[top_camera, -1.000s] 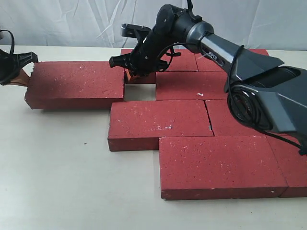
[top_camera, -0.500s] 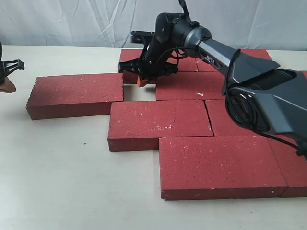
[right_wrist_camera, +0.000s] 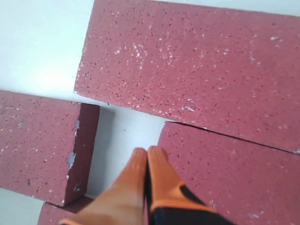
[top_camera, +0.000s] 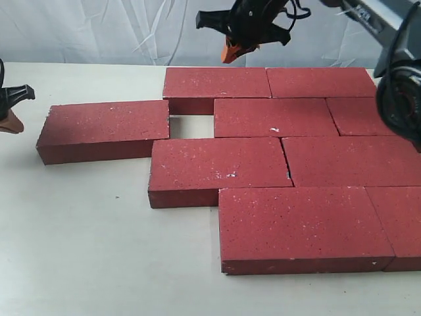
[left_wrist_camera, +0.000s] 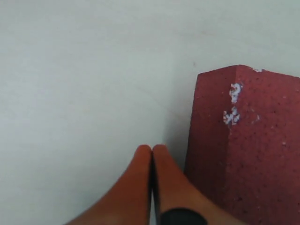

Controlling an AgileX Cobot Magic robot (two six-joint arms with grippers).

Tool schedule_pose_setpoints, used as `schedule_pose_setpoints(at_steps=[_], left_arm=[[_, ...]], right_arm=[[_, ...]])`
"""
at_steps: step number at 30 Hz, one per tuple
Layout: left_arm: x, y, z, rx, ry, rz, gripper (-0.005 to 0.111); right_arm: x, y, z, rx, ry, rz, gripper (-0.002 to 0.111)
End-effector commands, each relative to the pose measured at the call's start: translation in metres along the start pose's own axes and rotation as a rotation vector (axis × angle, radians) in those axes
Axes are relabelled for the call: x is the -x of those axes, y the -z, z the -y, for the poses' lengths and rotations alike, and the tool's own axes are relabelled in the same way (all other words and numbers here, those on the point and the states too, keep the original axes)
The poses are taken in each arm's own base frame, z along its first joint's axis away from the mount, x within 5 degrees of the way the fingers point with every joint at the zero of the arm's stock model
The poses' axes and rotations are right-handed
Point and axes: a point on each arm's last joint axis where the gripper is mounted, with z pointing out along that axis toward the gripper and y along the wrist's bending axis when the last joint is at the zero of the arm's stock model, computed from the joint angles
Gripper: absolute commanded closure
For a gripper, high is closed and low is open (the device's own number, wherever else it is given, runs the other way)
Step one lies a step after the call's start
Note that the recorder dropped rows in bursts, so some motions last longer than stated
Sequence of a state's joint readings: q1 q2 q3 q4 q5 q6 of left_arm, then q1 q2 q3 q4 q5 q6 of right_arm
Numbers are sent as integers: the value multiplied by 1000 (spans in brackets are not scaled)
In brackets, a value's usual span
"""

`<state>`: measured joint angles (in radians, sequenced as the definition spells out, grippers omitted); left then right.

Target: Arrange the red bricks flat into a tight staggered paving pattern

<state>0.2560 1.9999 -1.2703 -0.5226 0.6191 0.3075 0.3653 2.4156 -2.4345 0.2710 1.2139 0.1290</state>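
Several red bricks lie flat in staggered rows; the back-left one [top_camera: 216, 82] and its neighbour [top_camera: 320, 82] form the far row. One brick [top_camera: 105, 125] lies apart at the left, and a bare gap [top_camera: 191, 126] separates it from the second-row brick [top_camera: 275, 116]. My right gripper [top_camera: 228, 56] hangs shut and empty above the back-left brick; its wrist view shows its tips [right_wrist_camera: 147, 151] over the gap [right_wrist_camera: 124, 140]. My left gripper [top_camera: 10, 124] is shut and empty, just off the left brick's end [left_wrist_camera: 248, 140], with its tips [left_wrist_camera: 152, 149] near the table.
A white cloth backdrop [top_camera: 99, 29] hangs behind the table. Pale tabletop [top_camera: 99, 250] stretches in front of and left of the bricks. The nearest row [top_camera: 302, 224] sits close to the front edge, running off the right side of the view.
My right gripper has lifted from the gap beside the back-left brick up and away toward the backdrop. My left gripper has drawn back leftward from the left brick's end.
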Motion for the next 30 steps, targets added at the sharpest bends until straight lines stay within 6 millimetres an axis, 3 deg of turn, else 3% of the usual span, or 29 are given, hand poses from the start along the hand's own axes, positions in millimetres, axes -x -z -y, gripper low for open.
schedule_pose_setpoints(at_steps=[1,7,11,15,20,24,30], left_arm=[[-6,-1,-2,6,4,-53,107],[-8,11,5,25,-13,-48,107],[-8,28,21,56,-67,-4,107],[-6,42,35,47,-104,46,107],[-4,45,35,68,-138,78,107],[-1,45,34,85,-155,106,107],[1,43,31,109,-181,120,107]], right_arm=[[-6,35,8,-35,32,-3,109],[-40,65,30,-119,68,-99,109],[-65,103,47,-135,27,-111,109],[-95,142,72,-109,-37,-55,109],[-131,176,98,-112,-149,50,109],[-150,192,99,-161,-137,140,109],[-160,187,99,-152,-161,216,109]])
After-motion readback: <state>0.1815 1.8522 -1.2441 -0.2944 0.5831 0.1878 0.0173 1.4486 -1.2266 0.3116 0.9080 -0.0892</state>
